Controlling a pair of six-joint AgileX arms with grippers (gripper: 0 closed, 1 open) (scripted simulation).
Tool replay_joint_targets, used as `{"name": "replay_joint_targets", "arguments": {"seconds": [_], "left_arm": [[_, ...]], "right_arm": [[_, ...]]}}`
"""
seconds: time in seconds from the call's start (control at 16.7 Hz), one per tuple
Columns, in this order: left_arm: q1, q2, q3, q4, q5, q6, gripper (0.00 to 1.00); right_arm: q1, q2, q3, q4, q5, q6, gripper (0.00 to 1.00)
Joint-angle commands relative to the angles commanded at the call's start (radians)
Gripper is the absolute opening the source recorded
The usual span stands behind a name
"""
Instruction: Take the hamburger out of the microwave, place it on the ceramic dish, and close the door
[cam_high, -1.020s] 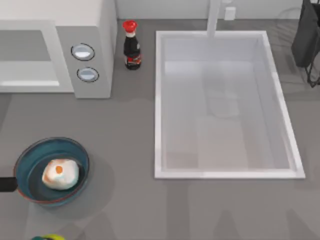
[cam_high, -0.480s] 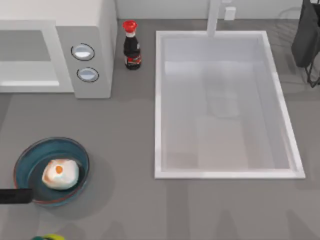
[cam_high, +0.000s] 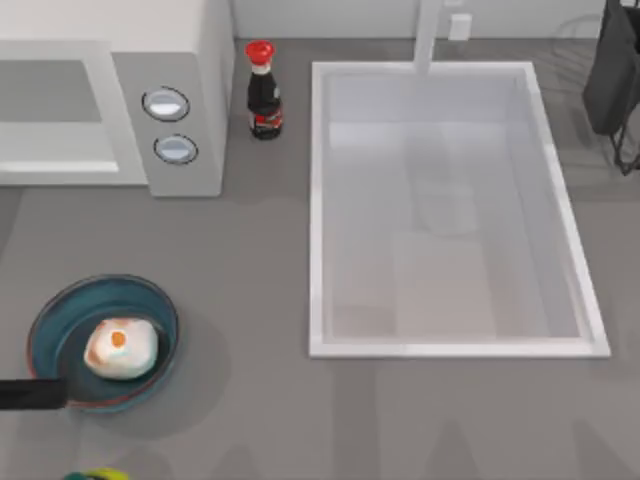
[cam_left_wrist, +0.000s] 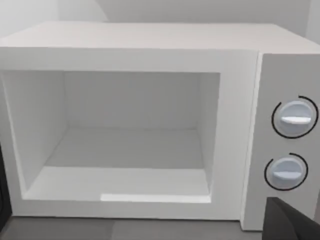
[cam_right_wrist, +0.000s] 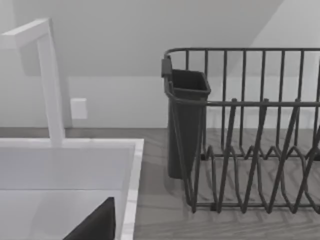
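While the microwave (cam_high: 110, 110) sits as it did a second ago, its grey cavity open and empty in the left wrist view and nothing across its mouth, the one visible change is small. The left gripper (cam_high: 40, 394), a dark bar in front of the microwave at the table's left edge, has slid a little farther from the microwave and reached further in. It has then held there for the last half second, touching or overlapping the near rim of the ceramic dish (cam_high: 150, 300). The dish lies well in front of the microwave, and the hamburger (cam_high: 120, 346) rests inside it exactly where it was. I judge the transfer done, with closing the door the only step left, and the arm must head back toward the microwave for that. I cannot tell whether the left gripper is spread or closed, though it seems to carry nothing. The right gripper (cam_right_wrist: 95, 222) idles far to the microwave's right, facing the sink (cam_high: 320, 200) and dish rack (cam_right_wrist: 250, 135), and its state is equally unclear. Just beside the microwave's right wall stands a dark bottle (cam_high: 264, 95) with a red cap. Its red label is too small to read, and the two knobs (cam_left_wrist: 295, 119) bear no legible marks.
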Motion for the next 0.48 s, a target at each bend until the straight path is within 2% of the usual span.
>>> {"name": "replay_joint_targets", "arguments": {"seconds": [0.36, 0.48], "left_arm": [[-0.130, 0.164, -0.042, 0.220, -0.130, 0.006, 0.00], [-0.151, 0.199, -0.051, 0.256, -0.151, 0.007, 0.00]], "right_arm": [[0.000, 0.000, 0.000, 0.000, 0.000, 0.000, 1.00], [0.000, 0.000, 0.000, 0.000, 0.000, 0.000, 1.00]]}}
